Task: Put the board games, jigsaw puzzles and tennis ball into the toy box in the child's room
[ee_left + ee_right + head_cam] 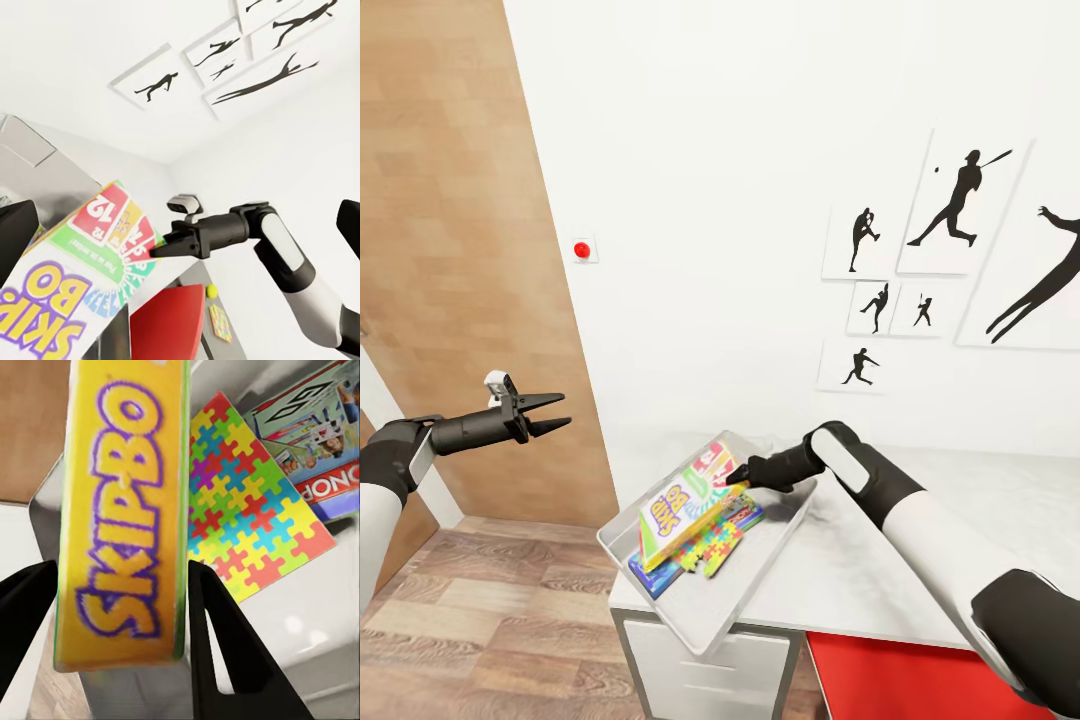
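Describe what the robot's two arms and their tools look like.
Both arms have glossy white shells with black joint sections. The left tool is black with two slim pointed fingers and a small white-grey camera block on top. The right tool is likewise black, tapering from a black wrist.

Light grey toy box (622,545). Yellow-orange-green SKIP BO game (682,505), purple lettering, red card print. Jigsaw puzzle (251,514): interlocked yellow, red, blue, green, purple pieces. Light blue Monopoly box (319,442), red logo band. Black grippers, white-and-black arms. Pale grey table (920,560). Black sports silhouettes (957,200) on white wall. Brown wooden door (450,200). Red button (582,250).
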Controlling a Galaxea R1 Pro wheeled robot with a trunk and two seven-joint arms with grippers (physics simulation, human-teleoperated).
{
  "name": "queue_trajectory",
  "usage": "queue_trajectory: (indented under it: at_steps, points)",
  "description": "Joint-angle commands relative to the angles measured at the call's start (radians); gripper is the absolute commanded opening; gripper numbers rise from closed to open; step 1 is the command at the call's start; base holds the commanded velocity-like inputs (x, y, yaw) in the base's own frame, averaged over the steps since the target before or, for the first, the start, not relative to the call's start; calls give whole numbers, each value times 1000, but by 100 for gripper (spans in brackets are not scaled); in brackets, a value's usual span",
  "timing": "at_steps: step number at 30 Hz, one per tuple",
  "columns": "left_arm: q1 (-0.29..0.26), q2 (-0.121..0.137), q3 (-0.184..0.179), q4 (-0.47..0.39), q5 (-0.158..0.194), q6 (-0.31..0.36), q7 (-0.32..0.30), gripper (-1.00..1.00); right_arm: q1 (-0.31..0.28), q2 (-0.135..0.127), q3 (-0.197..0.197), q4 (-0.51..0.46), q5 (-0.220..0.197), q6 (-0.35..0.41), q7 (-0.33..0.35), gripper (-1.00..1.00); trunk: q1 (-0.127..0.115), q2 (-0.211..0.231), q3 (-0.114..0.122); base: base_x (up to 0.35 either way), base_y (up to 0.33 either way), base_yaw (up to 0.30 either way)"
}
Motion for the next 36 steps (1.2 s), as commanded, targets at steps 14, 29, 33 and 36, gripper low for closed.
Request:
queue_trajectory:
  at_steps: [14, 29, 33, 36]
  points:
    - [-1, 0, 0, 0, -2, 11, -5, 100, -1, 10, 6, 19, 29, 1, 13, -100, 1, -2, -2, 0, 26, 0]
    - [-1, -1, 0, 0, -1, 11, -5, 100, -3, 11, 6, 39, 30, 1, 13, -100, 1, -2, -2, 0, 4, 0]
    - [-1, -1, 0, 0, -1, 11, -5, 100, -3, 11, 6, 39, 30, 1, 12, -100, 1, -2, -2, 0, 0, 0]
    - [-1, 0, 1, 0, -1, 11, -5, 100, -2, 11, 6, 39, 30, 1, 11, -100, 1, -2, -2, 0, 0, 0]
